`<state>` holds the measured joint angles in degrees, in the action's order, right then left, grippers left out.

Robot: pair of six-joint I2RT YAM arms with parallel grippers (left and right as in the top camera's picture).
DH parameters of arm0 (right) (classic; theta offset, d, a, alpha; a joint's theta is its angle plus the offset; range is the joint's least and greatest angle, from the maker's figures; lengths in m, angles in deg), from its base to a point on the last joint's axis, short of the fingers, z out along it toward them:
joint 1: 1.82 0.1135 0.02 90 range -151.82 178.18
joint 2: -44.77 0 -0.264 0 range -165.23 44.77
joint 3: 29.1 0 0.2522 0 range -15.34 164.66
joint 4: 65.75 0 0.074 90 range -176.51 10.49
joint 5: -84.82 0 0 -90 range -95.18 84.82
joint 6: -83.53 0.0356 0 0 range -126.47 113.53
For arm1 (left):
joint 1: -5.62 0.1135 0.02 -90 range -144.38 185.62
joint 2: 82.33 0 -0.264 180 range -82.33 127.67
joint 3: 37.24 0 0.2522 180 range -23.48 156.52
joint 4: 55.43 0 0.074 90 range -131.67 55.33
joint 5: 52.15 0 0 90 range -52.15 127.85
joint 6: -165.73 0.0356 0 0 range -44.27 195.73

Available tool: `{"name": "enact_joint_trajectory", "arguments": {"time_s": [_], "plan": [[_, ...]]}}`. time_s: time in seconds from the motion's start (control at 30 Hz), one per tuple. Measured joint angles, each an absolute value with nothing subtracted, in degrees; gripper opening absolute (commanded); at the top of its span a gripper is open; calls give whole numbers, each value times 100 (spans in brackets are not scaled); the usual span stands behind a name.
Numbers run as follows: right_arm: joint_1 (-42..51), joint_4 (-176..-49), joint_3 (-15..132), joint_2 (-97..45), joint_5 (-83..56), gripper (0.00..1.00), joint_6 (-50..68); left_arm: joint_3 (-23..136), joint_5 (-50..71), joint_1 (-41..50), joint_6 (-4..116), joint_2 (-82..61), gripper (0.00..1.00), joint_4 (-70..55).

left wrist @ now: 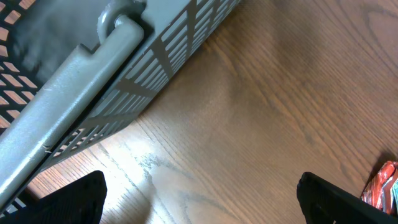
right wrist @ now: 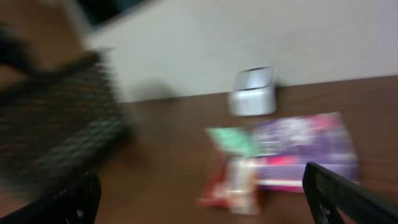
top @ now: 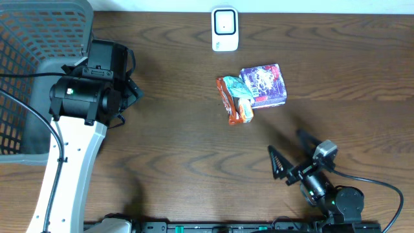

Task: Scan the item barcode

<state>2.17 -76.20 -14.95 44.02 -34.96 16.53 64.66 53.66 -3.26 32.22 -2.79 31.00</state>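
A purple box (top: 264, 85) and a red and green snack packet (top: 235, 98) lie side by side, touching, on the wooden table. A white scanner (top: 225, 29) stands at the far edge behind them. My right gripper (top: 292, 150) hovers open near the front, its fingers aimed at the two items and nothing between them. Its wrist view is blurred but shows the box (right wrist: 305, 149), the packet (right wrist: 233, 171) and the scanner (right wrist: 253, 92) ahead of the open gripper (right wrist: 202, 199). My left gripper (top: 131, 90) is open and empty beside the basket, far left of the items.
A grey mesh basket (top: 32, 77) fills the far left corner, and its wall (left wrist: 93, 81) runs close in front of the open left gripper (left wrist: 202, 205). The packet's edge (left wrist: 382, 186) shows at that view's right border. The basket (right wrist: 56, 130) appears blurred at left.
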Motion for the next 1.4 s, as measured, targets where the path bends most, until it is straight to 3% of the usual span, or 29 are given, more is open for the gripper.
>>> {"name": "enact_joint_trajectory", "arguments": {"time_s": [0.13,0.33,0.5,0.73,1.13,1.4], "plan": [[217,-7089,-1498,4385,-4136,99,2608,6464,5368,-326,3222,-279,98,3100],[217,-4971,-1456,4382,-4276,99,3413,6462,5366,-326,3222,-279,98,3104],[217,-5113,-1159,4365,-3977,99,3443,6462,5366,-326,3222,-279,98,3102],[217,-7043,406,3589,-3780,99,2399,6462,5366,-326,3222,-279,98,3102],[217,-10715,2824,737,-4053,99,560,6462,5366,-326,3222,-279,98,3102],[217,-11650,3151,-367,-4368,99,300,6462,5366,-326,3222,-279,98,3102]]}}
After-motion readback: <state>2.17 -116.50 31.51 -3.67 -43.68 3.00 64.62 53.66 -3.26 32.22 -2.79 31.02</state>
